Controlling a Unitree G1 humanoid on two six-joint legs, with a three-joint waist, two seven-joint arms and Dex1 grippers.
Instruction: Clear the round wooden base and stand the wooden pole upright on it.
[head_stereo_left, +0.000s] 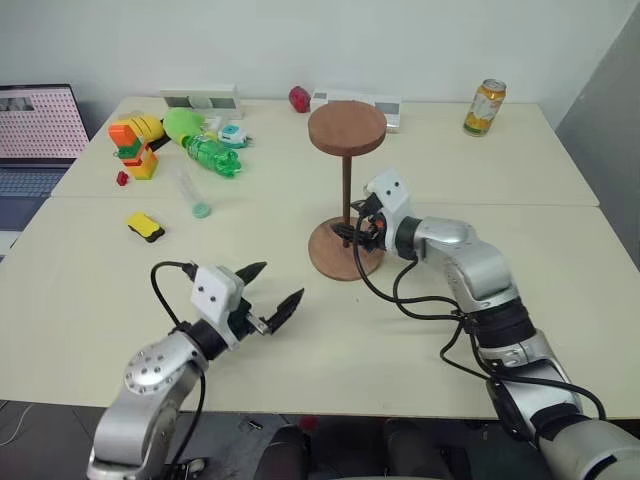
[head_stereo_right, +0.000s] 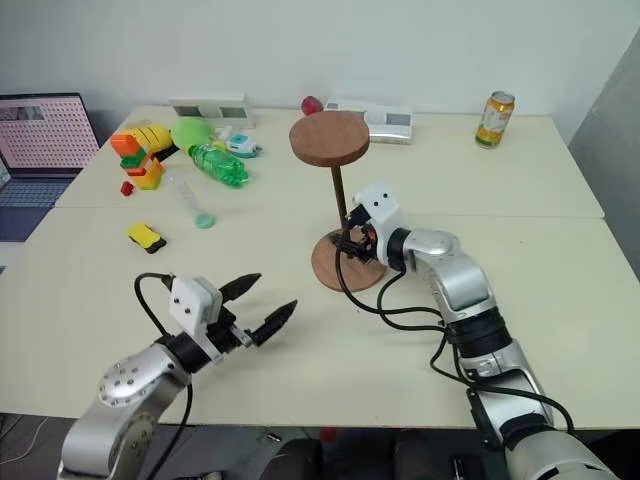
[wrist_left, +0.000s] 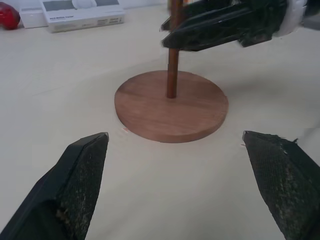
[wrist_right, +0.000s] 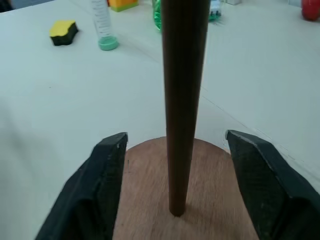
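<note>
Wooden pole (head_stereo_left: 347, 190) upright on round wooden base (head_stereo_left: 330, 254), self-supporting; right gripper (wrist_right: 172, 150) apart astride rod w/o contact, prob. releasing; left gripper (head_stereo_left: 268, 294) apart, moving nearby.

Round wooden base (head_stereo_left: 335, 252): one, at table centre
Wooden pole (head_stereo_left: 347, 190): one, upright on it
Grippers: two, left gripper (head_stereo_left: 273, 298) at 7 o'clock, right gripper (head_stereo_left: 357, 229) at centre
Drink can (head_stereo_left: 484, 107): one, 1 o'clock
Green bottle (head_stereo_left: 211, 157): one, 11 o'clock
Yellow-black block (head_stereo_left: 145, 227): one, 9 o'clock
Laptop (head_stereo_left: 35, 135): one, 10 o'clock
</note>
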